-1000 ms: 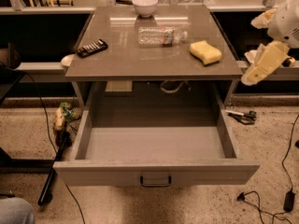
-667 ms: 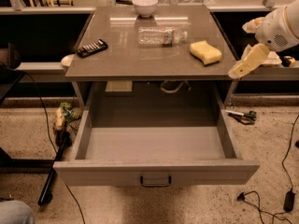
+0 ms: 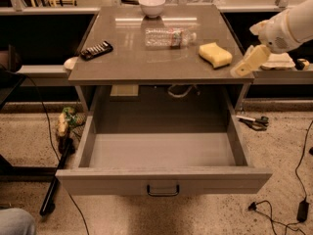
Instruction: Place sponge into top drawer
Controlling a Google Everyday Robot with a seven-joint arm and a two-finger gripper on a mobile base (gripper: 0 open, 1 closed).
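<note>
Robotics lab being indicated: corded power brick (image 3: 302, 210) being left on speckled floor (image 3: 210, 215), gripper (image 3: 247, 62) being held beside table (image 3: 146, 62) right edge.

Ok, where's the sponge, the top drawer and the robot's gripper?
sponge (image 3: 215, 54): camera view, middle of its top.
top drawer (image 3: 98, 181): camera view, bare front panel.
gripper (image 3: 243, 66): camera view, its lower end, at the table's (image 3: 137, 62) right edge.

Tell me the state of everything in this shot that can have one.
Wide grey top drawer: pulled open, a pale block and a white loop visible at the back.
Yellow foam sponge: lying flat on the tabletop, not held.
Clear plastic bottle: lying on its side.
White round bowl: upright.
Black rectangular remote: lying flat.
Yellowish gripper: at the table's right front edge, right of the sponge, apart from it.
</note>
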